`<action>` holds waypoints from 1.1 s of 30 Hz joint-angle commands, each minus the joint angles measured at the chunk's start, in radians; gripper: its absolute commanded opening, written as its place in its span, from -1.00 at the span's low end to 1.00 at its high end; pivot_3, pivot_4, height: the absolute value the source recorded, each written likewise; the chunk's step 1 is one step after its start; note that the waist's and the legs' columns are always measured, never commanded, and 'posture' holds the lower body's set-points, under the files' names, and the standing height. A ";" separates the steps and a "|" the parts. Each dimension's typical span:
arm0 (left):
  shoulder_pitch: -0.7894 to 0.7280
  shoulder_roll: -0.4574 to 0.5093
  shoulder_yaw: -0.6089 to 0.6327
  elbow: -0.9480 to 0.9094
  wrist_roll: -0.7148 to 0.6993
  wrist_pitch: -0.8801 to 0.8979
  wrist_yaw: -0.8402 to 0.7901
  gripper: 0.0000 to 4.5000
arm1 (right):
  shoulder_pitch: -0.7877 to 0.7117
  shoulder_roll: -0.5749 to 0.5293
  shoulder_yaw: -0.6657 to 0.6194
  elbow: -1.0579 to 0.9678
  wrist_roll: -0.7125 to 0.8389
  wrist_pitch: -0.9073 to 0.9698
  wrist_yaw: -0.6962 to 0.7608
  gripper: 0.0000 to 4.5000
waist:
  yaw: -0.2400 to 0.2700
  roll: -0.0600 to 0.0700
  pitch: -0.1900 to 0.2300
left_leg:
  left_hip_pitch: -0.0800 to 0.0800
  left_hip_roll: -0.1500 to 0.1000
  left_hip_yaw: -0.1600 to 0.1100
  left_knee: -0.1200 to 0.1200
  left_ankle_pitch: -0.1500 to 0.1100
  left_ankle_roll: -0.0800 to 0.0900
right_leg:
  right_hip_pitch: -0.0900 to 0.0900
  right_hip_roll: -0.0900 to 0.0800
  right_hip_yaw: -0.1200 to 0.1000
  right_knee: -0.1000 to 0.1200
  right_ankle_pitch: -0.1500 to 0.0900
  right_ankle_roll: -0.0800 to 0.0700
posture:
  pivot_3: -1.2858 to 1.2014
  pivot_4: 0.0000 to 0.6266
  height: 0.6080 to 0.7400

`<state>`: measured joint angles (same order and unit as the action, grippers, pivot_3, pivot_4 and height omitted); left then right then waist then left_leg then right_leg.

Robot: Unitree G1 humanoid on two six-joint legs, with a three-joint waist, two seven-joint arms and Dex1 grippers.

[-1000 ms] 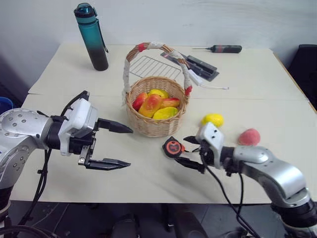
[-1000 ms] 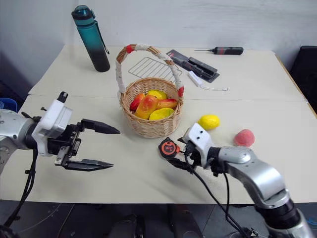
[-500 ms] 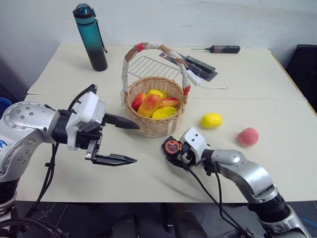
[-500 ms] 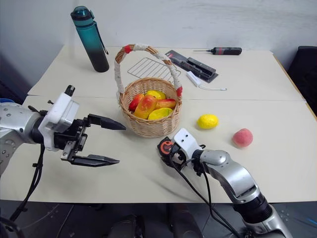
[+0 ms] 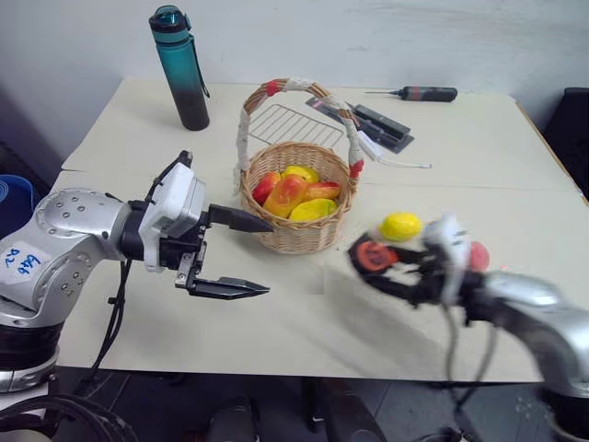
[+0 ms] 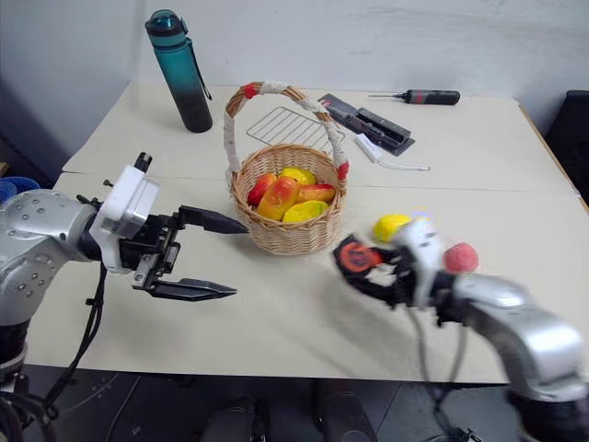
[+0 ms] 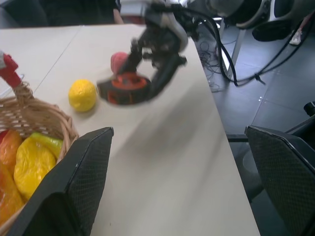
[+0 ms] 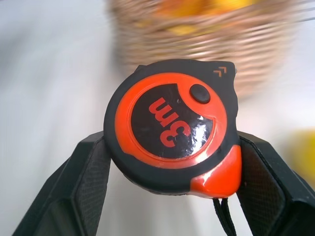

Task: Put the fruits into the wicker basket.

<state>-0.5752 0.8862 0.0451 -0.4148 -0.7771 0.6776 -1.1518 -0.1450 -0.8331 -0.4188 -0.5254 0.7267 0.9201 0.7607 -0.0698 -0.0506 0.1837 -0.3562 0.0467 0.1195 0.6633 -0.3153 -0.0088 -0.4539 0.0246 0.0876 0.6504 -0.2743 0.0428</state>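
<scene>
Tan woven wicker basket, handle wrapped in white cord with red bands. Inside, fruits in yellow and red-orange. Yellow lemon and pink-red peach on the cream table. Orange-and-black tape measure, glossy orange face with red lettering and a black button, between the black fingers of the right gripper. Teal bottle fading to black below. Left gripper black-fingered, white-cased.

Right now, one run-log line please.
right gripper: shut on tape measure, lifted | left gripper: open, empty | lemon, peach: on table | basket: five fruits
</scene>
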 commanded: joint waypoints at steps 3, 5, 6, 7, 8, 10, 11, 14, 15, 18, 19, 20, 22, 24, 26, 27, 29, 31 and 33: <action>-0.035 -0.043 -0.012 -0.001 0.009 -0.034 0.002 1.00 | 0.010 -0.133 -0.323 0.183 -0.005 0.032 -0.012 0.37 | -0.008 0.000 0.000 | 0.004 0.001 -0.001 -0.001 0.000 0.000 | 0.005 0.001 0.000 -0.003 0.000 -0.001 | 0.03 -0.52 1.00; -0.049 -0.072 -0.030 0.002 0.018 -0.043 0.010 1.00 | 0.020 -0.116 -0.330 0.294 -0.086 -0.015 -0.090 0.37 | -0.013 -0.001 0.000 | 0.004 0.002 -0.001 -0.002 0.000 0.000 | 0.007 0.002 0.000 -0.005 0.000 -0.001 | 0.03 -0.52 1.00; -0.055 -0.083 -0.036 0.002 0.022 -0.046 0.013 1.00 | 0.022 -0.105 -0.320 0.329 -0.119 -0.038 -0.123 0.37 | -0.014 -0.001 0.000 | 0.004 0.002 -0.001 -0.003 0.000 0.000 | 0.007 0.002 0.000 -0.005 0.000 -0.001 | 0.03 -0.52 1.00; -0.061 -0.093 -0.041 0.004 0.026 -0.048 0.015 1.00 | 0.029 -0.083 -0.295 0.353 -0.157 -0.069 -0.159 0.37 | -0.014 -0.001 0.000 | 0.004 0.001 -0.001 -0.003 0.000 0.000 | 0.008 0.002 0.000 -0.006 0.000 0.000 | 0.03 -0.52 1.00; -0.066 -0.100 -0.044 0.004 0.031 -0.051 0.015 1.00 | 0.035 -0.057 -0.267 0.379 -0.194 -0.101 -0.194 0.37 | -0.015 -0.001 0.000 | 0.004 0.001 -0.001 -0.002 0.000 0.000 | 0.007 0.001 0.000 -0.006 0.000 0.000 | 0.03 -0.52 1.00; -0.072 -0.107 -0.047 0.005 0.037 -0.055 0.014 1.00 | 0.037 -0.014 -0.232 0.422 -0.246 -0.148 -0.242 0.37 | -0.017 0.000 0.000 | 0.004 0.001 -0.001 -0.003 0.000 0.000 | 0.007 0.001 0.001 -0.006 -0.001 0.001 | 0.03 -0.52 1.00; -0.074 -0.108 -0.047 0.006 0.039 -0.056 0.014 1.00 | 0.036 0.007 -0.217 0.448 -0.271 -0.170 -0.268 0.37 | -0.018 0.001 0.000 | 0.004 0.001 -0.001 -0.003 0.000 0.000 | 0.007 0.001 0.001 -0.006 -0.001 0.001 | 0.03 -0.52 1.00; -0.080 -0.109 -0.046 0.010 0.050 -0.063 0.012 1.00 | 0.031 0.070 -0.157 0.530 -0.344 -0.249 -0.332 0.37 | -0.017 0.004 0.001 | 0.004 0.001 -0.001 -0.004 0.001 -0.001 | 0.007 0.001 0.001 -0.005 -0.001 0.001 | 0.03 -0.52 1.00; -0.082 -0.107 -0.045 0.012 0.055 -0.065 0.013 1.00 | 0.026 0.090 -0.143 0.557 -0.357 -0.266 -0.346 0.37 | -0.017 0.004 0.001 | 0.004 0.001 -0.001 -0.004 0.001 -0.002 | 0.007 0.001 0.001 -0.005 -0.001 0.001 | 0.03 -0.52 1.00; -0.084 -0.105 -0.040 0.015 0.060 -0.066 0.016 1.00 | 0.015 0.127 -0.145 0.601 -0.346 -0.293 -0.344 0.37 | -0.016 0.006 0.001 | 0.004 0.001 -0.001 -0.004 0.001 -0.002 | 0.007 0.001 0.001 -0.005 -0.001 0.001 | 0.03 -0.52 1.00; -0.083 -0.104 -0.037 0.013 0.058 -0.062 0.019 1.00 | 0.013 0.132 -0.154 0.614 -0.338 -0.288 -0.346 0.37 | -0.016 0.007 0.002 | 0.005 0.001 0.000 -0.004 0.001 -0.002 | 0.007 0.001 0.001 -0.005 -0.001 0.001 | 0.03 -0.52 1.00; -0.081 -0.102 -0.033 0.008 0.054 -0.055 0.022 1.00 | 0.018 0.128 -0.155 0.625 -0.334 -0.285 -0.336 0.68 | -0.016 0.008 0.002 | 0.005 0.001 0.000 -0.004 0.001 -0.002 | 0.007 0.001 0.001 -0.005 -0.001 0.001 | 0.03 -0.52 1.00; -0.072 -0.098 -0.023 0.000 0.047 -0.046 0.028 1.00 | 0.031 0.111 -0.169 0.626 -0.313 -0.266 -0.306 0.95 | -0.016 0.008 0.002 | 0.005 0.001 0.000 -0.004 0.001 -0.002 | 0.007 0.001 0.001 -0.005 -0.001 0.001 | 0.03 -0.52 1.00; -0.064 -0.093 -0.016 -0.004 0.046 -0.043 0.033 1.00 | 0.043 0.089 -0.177 0.617 -0.308 -0.259 -0.283 0.98 | -0.016 0.009 0.002 | 0.005 0.001 0.000 -0.004 0.001 -0.002 | 0.007 0.001 0.001 -0.005 -0.001 0.001 | 0.03 -0.52 1.00; -0.054 -0.086 -0.009 -0.005 0.049 -0.044 0.038 1.00 | 0.051 0.033 -0.178 0.612 -0.310 -0.265 -0.232 0.98 | -0.016 0.010 0.003 | 0.005 0.001 0.000 -0.004 0.001 -0.002 | 0.007 0.001 0.001 -0.005 -0.001 0.001 | 0.03 -0.52 1.00; -0.048 -0.082 -0.004 -0.007 0.048 -0.044 0.041 1.00 | 0.052 -0.005 -0.176 0.614 -0.313 -0.269 -0.201 0.98 | -0.016 0.011 0.003 | 0.005 0.001 0.000 -0.004 0.001 -0.002 | 0.007 0.001 0.001 -0.005 -0.001 0.001 | 0.03 -0.52 1.00; -0.035 -0.074 0.011 -0.015 0.044 -0.040 0.051 1.00 | 0.058 -0.113 -0.153 0.622 -0.336 -0.334 -0.084 0.98 | -0.016 0.015 0.005 | 0.005 0.001 0.000 -0.004 0.001 -0.001 | 0.007 0.001 0.001 -0.005 -0.001 0.002 | 0.03 -0.52 1.00; -0.017 -0.062 0.030 -0.028 0.035 -0.031 0.058 1.00 | 0.058 -0.220 -0.131 0.611 -0.342 -0.414 0.062 0.98 | -0.018 0.015 0.005 | 0.005 0.000 0.000 -0.004 0.001 0.000 | 0.007 0.001 0.002 -0.005 -0.001 0.004 | 0.03 -0.52 1.00; 0.001 -0.049 0.048 -0.041 0.025 -0.023 0.061 1.00 | 0.064 -0.296 -0.115 0.584 -0.320 -0.499 0.228 0.98 | -0.019 0.015 0.005 | 0.005 0.001 0.000 -0.005 0.001 -0.001 | 0.008 0.002 0.002 -0.005 -0.003 0.006 | 0.03 -0.52 1.00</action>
<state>-0.5826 0.8216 0.0510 -0.4233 -0.7266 0.6498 -1.0959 -0.0830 -1.0921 -0.5443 0.1109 0.3843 0.5013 0.8512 -0.0887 -0.0357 0.1889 -0.3508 0.0479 0.1198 0.6584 -0.3146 -0.0096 -0.4462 0.0269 0.0890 0.6449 -0.2776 0.0494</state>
